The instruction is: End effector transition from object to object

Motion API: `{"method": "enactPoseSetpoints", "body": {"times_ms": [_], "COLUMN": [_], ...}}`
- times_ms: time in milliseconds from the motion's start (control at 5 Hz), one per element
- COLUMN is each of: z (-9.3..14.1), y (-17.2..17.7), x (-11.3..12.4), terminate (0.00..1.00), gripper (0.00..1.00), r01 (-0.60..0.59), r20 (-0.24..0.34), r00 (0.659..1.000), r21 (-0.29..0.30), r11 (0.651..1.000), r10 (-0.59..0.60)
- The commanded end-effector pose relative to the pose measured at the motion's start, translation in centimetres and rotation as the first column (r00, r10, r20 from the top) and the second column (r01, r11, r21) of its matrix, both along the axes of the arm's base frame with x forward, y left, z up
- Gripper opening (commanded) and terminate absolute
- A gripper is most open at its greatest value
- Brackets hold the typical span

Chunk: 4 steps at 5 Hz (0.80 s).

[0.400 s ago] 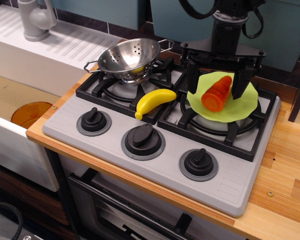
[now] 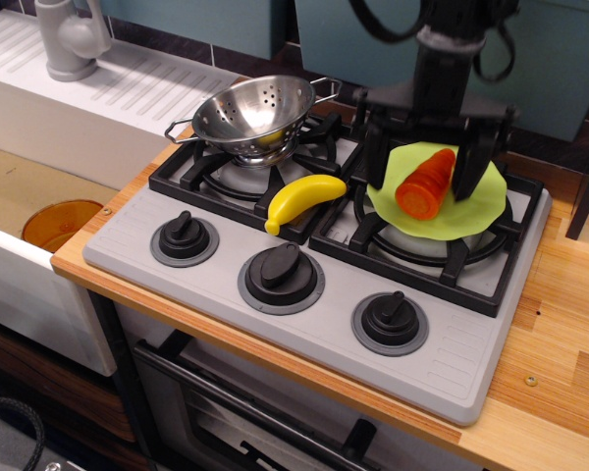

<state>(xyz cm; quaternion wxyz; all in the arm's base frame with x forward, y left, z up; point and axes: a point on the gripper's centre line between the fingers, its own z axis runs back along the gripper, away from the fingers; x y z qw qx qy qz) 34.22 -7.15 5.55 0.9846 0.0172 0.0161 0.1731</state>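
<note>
A black claw (image 2: pixel 424 165) hangs over the right burner of a toy stove (image 2: pixel 304 294), its two fingers spread wide with one finger (image 2: pixel 375 155) to the left of an orange carrot (image 2: pixel 426 183) and the other to the right of it. The carrot lies tilted between the fingers, its cut end pointing near and left, and whether either finger touches it cannot be told from this angle. Under the carrot sits a lime-green plate (image 2: pixel 476 211), resting on the black grate of the right burner. A yellow banana (image 2: pixel 302 199) lies across the middle of the stove, where the left and right grates meet, its tip pointing near and left, just left of the plate but apart from it. On the far left burner stands a steel colander (image 2: pixel 253 116) with handles at its sides, and something yellow shows faintly through its base. Three black knobs (image 2: pixel 281 272) run in a row along the grey front panel of the stove. The stove rests on a wooden worktop (image 2: pixel 560 343), whose bare boards show at the right. To the left of the stove is a white sink (image 2: pixel 39 196) with a grey tap (image 2: pixel 71 37) at its far edge, and an orange bowl (image 2: pixel 61 223) lies in the basin. The arm rises from the claw toward the far wall, with black cables looping near its top.
</note>
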Motion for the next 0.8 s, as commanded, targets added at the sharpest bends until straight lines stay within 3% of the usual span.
{"method": "enactPoseSetpoints", "body": {"times_ms": [0,400,600], "z": [9.3,11.8,11.0], "y": [-1.1,1.1,3.2], "x": [-1.1,-2.7,-2.1], "terminate": [0.0,0.0,0.0], "gripper": [1.0,1.0,1.0], "r01": [-0.033,0.017,0.072], "r20": [-0.036,-0.1,-0.056], "r00": [0.999,0.995,0.996], "r21": [0.017,0.043,0.024], "r11": [0.999,0.999,0.997], "r10": [0.034,-0.012,-0.071]}}
